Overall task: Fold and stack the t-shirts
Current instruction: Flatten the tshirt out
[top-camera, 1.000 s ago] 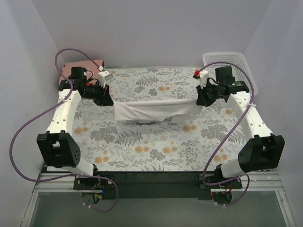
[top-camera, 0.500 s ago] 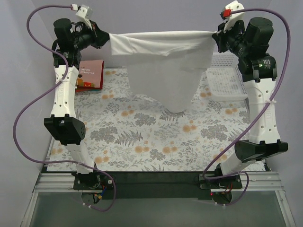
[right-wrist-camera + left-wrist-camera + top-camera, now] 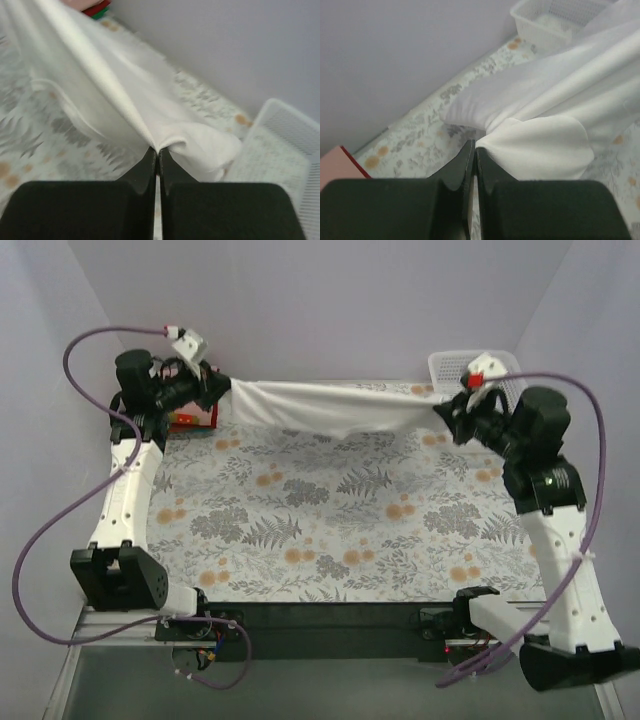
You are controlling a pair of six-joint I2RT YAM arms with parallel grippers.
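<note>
shirt (image 3: 330,410) hung stretched between my left gripper (image 3: 474,146) and right gripper (image 3: 156,150), both pinched tight on its edge. folding looked unstarted to me; the folded stack (image 3: 190,421) lay far left.

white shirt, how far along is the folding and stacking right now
Done: a folded stack lies at the far left corner. In hand: the white shirt is stretched out, unfolded, between the left gripper and the right gripper, each shut on an edge of it. Left: lay it flat, fold it and put it on the stack.
</note>
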